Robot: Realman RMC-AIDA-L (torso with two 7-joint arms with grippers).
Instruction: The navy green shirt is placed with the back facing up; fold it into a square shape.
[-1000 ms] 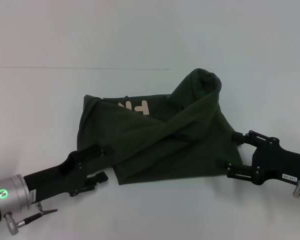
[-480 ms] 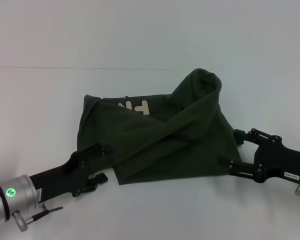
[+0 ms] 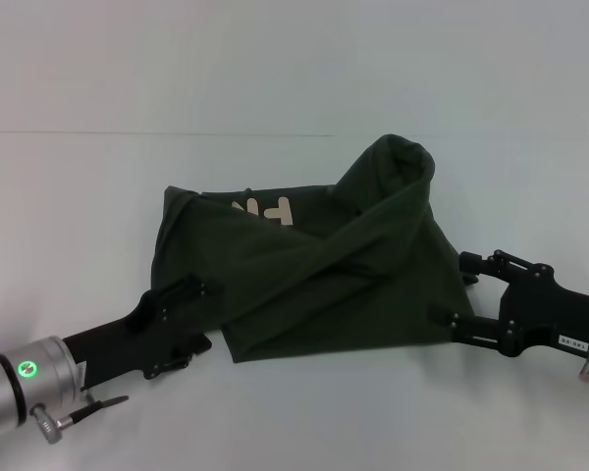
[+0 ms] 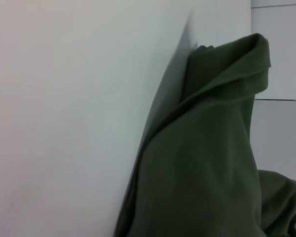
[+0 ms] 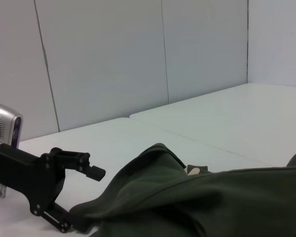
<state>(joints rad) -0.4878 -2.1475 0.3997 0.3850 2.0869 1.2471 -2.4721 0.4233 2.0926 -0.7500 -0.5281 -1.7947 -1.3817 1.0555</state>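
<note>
Currently my left gripper [image 3: 198, 316] and right gripper [image 3: 463, 291], both spread, flank the navy green shirt [image 3: 304, 260], bunched mid-table [image 3: 79, 196], placed, I judge, to regrasp its near corners.

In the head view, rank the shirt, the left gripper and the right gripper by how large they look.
1. navy green shirt, by far the largest.
2-3. left gripper and right gripper: they look about alike, each at a near corner of the shirt, so no ranking between them.

White table [image 3: 98, 196], crumpled navy green shirt [image 3: 314, 265] lying on it, cream lettering showing
</note>
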